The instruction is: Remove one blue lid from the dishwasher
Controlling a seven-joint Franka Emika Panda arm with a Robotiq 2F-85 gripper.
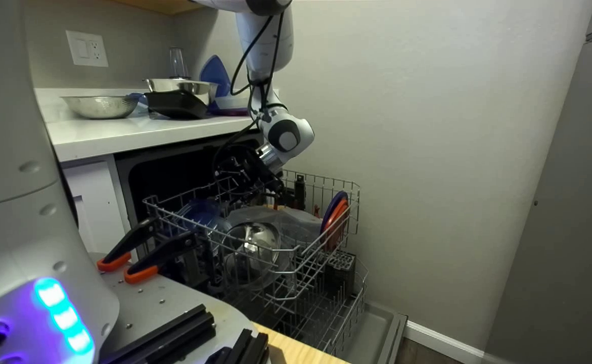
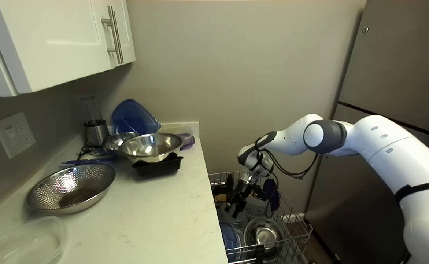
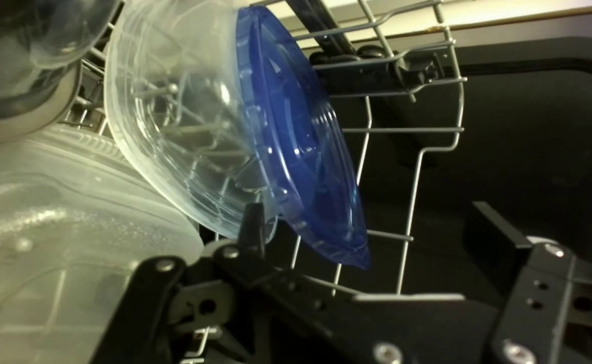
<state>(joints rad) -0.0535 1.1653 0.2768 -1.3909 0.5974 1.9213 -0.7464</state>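
Blue and translucent, the lid (image 3: 301, 136) stands tilted in the upper dishwasher rack (image 3: 402, 130), just beside a clear plastic container (image 3: 174, 116). I have the gripper (image 3: 366, 217) near the lid, its fingers (image 3: 252, 230) wide apart. In both exterior views, a steel bowl (image 1: 253, 242) sits in the same rack.

My rounded white arm (image 2: 390, 146) has dark grey joint rings (image 2: 334, 136), a black strap (image 2: 425, 188) and looping black cables (image 2: 291, 173); my end effector (image 3: 374, 233) is black with silvery screws (image 3: 388, 353); cyan lights (image 1: 65, 319) glow on my base (image 1: 17, 253).
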